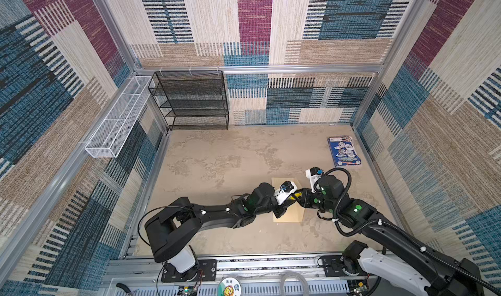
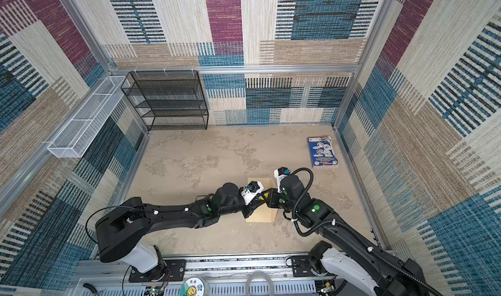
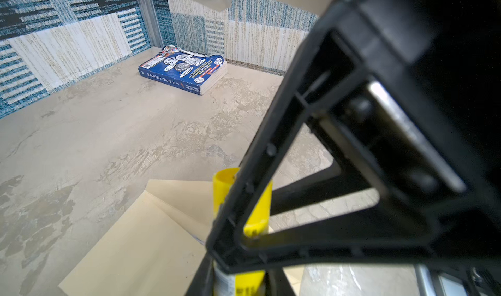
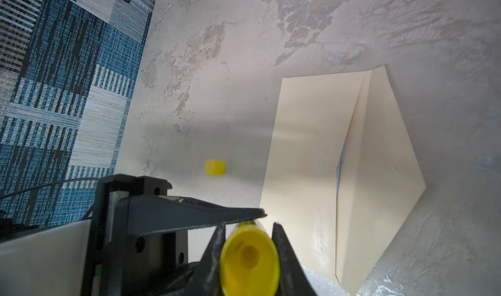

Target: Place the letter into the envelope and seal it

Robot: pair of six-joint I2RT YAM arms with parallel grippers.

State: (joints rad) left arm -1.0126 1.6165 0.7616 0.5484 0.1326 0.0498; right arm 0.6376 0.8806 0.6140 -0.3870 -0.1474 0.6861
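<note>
Toward the table's [image 1: 217, 159] front edge, the right gripper [image 4: 249, 226] pinches a yellow plastic glue stick [image 4: 249, 259]. Whether the left gripper [image 3: 217, 267] grips it, I cannot tell. Beneath lies the tan paper envelope [image 4: 303, 145] with its flap [image 4: 385, 159] open. Only an edge of the white, blue-bordered letter [image 4: 339, 170] shows inside. The paper looks thin and slippery, so probably fold by the flap's tip.

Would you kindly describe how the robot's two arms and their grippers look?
Both the left arm and right arm are black with white base segments, white wrist camera mounts and green dots. The right carries a ribbed black hose; the left a thin black cable. Their fingers are black open triangular frames.
</note>
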